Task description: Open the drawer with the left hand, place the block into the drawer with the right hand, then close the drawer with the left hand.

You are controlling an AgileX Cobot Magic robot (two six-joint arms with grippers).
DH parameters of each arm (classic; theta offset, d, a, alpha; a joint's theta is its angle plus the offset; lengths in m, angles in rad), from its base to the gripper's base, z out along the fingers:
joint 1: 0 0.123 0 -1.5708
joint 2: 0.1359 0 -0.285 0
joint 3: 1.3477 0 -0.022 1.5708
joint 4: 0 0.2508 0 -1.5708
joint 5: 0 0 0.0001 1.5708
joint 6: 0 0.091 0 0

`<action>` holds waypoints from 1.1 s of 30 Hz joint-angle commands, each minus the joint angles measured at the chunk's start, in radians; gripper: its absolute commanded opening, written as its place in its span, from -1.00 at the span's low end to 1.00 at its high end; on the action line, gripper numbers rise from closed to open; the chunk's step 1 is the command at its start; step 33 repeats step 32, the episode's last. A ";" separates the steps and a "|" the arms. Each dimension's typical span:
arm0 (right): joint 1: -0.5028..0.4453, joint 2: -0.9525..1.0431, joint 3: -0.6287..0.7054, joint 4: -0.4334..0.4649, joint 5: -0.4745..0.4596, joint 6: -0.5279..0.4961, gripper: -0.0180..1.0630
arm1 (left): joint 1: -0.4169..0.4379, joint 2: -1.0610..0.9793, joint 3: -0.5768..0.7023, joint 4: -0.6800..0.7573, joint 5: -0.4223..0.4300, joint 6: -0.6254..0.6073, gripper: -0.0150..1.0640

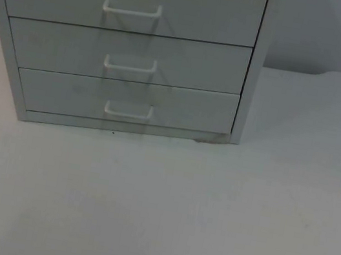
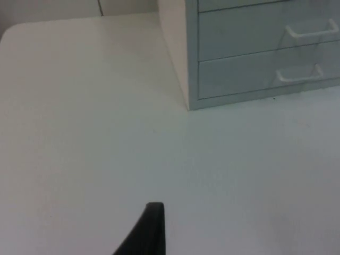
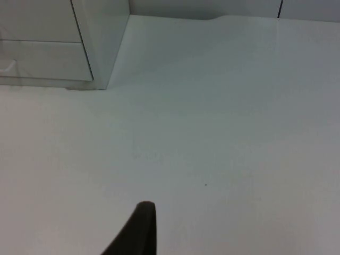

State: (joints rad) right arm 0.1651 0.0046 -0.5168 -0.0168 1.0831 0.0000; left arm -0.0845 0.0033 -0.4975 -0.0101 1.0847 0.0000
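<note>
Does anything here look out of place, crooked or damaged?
Nothing is damaged or askew. The drawer cabinet stands square on the white table, all four drawers in view shut, handles level. A small dark smudge lies at its base. No block is seen.

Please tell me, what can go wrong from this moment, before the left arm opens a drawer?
1. The cabinet has several shut drawers with alike handles, for example the lowest handle; the left tool, which hangs over bare table, might take the wrong one.
2. The cabinet stands free, so a pull might drag it forward.
3. The right tool also hangs over bare table, no block near it.
</note>
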 commanded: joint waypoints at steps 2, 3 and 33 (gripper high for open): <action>-0.001 -0.005 0.002 0.002 -0.005 -0.011 0.98 | 0.058 -0.003 0.004 -0.006 -0.010 0.000 0.97; -0.001 -0.005 0.002 0.002 -0.005 -0.011 0.98 | 0.094 -0.003 0.004 -0.006 -0.010 0.000 0.97; -0.191 -0.005 0.002 0.002 -0.005 -0.009 0.98 | 0.168 -0.003 0.004 -0.006 -0.010 0.000 0.97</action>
